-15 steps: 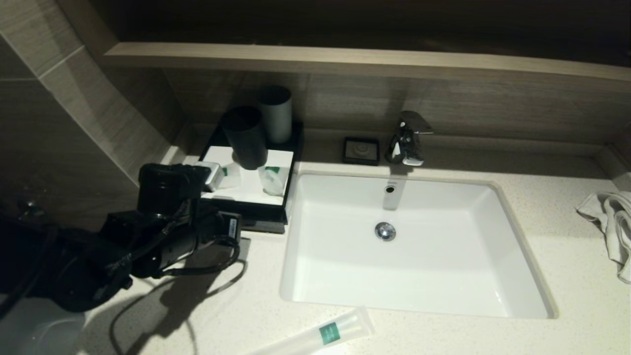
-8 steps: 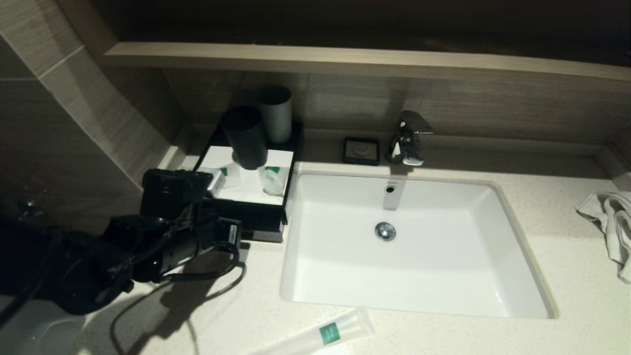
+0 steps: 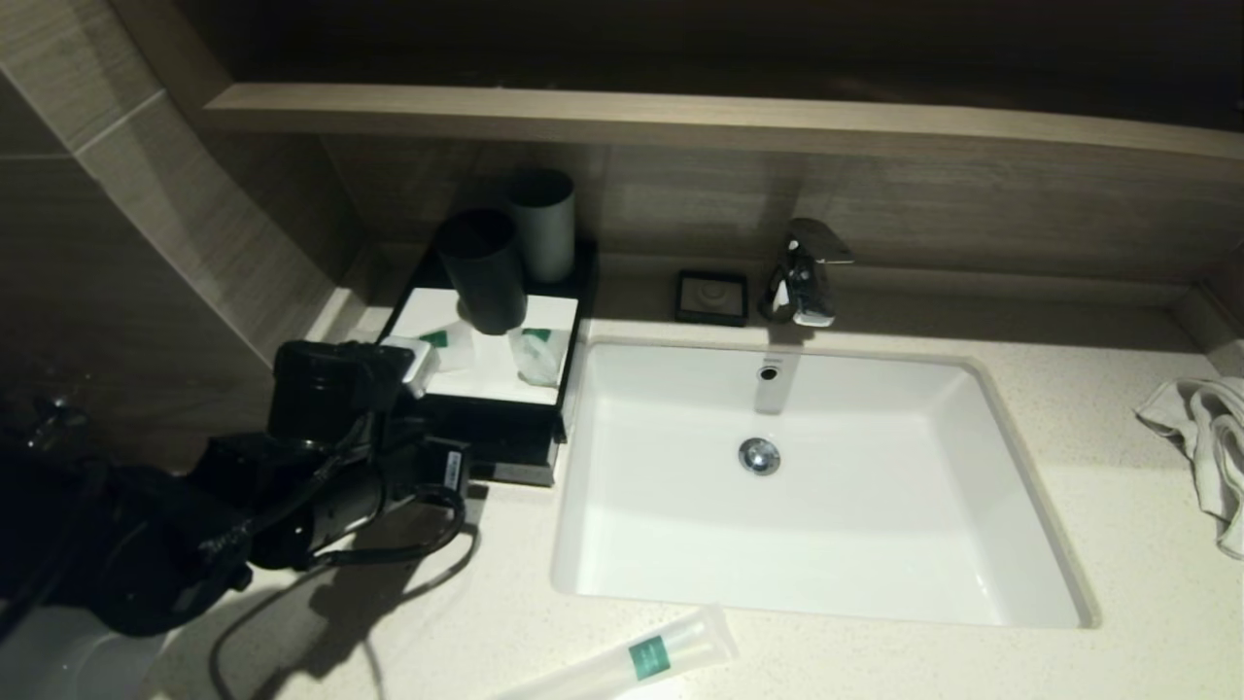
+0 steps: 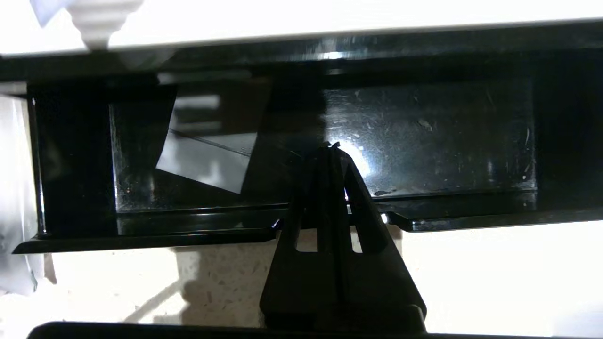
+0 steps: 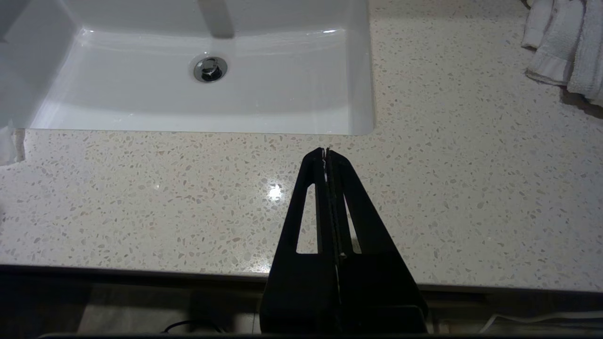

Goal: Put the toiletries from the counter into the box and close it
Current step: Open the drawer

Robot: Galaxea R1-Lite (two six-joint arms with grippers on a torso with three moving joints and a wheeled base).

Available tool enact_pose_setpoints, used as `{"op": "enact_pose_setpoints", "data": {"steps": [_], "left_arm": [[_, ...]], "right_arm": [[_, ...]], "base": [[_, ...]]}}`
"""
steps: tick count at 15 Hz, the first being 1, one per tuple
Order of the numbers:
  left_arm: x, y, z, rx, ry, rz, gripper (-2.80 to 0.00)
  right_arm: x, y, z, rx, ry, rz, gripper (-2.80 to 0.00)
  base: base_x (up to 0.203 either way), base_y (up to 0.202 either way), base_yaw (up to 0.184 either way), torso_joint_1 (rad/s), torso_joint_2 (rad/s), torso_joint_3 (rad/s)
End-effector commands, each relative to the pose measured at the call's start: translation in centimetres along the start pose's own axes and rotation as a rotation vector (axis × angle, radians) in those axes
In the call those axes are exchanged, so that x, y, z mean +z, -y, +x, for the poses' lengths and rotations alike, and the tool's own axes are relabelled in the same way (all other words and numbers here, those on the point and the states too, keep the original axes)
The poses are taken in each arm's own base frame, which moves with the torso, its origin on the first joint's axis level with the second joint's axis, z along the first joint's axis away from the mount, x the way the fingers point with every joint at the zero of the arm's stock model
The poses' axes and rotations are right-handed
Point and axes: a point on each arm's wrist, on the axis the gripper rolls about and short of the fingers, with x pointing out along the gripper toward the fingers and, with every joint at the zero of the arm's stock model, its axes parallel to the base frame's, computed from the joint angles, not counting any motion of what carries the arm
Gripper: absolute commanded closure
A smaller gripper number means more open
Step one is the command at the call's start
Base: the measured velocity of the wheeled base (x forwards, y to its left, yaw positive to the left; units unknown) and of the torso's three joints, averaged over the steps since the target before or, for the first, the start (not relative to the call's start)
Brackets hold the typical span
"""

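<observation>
Jaws closed on both: I see left gripper at the box front; right gripper away from it, empty.

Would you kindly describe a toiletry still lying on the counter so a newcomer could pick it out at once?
Start at the white rectangular sink set in the speckled stone counter. On the strip of counter along the sink's front edge lies a long translucent plastic packet with a green square label, angled slightly. It is outside the black box at the sink's left, lying alone and flat.
</observation>
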Motion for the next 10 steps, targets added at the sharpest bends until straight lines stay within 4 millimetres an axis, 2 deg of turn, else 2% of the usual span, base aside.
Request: {"op": "enact_pose_setpoints", "data": {"steps": [1, 10], "left_arm": [[-0.32, -0.04, -0.29, 0.004, -0.005, 0.001, 0.0], [-1.0, -0.28, -1.23, 0.019, -0.014, 0.004, 0.0]], "right_arm": [[0.0, 0.0, 0.0, 0.0, 0.0, 0.0, 0.0], [0.02, 0.0, 0.0, 0.0, 0.002, 0.0, 0.0]], "base": [[0.0, 0.0, 0.0, 0.0, 0.0, 0.0], [0.0, 0.0, 0.0, 0.0, 0.0, 0.0]]}}
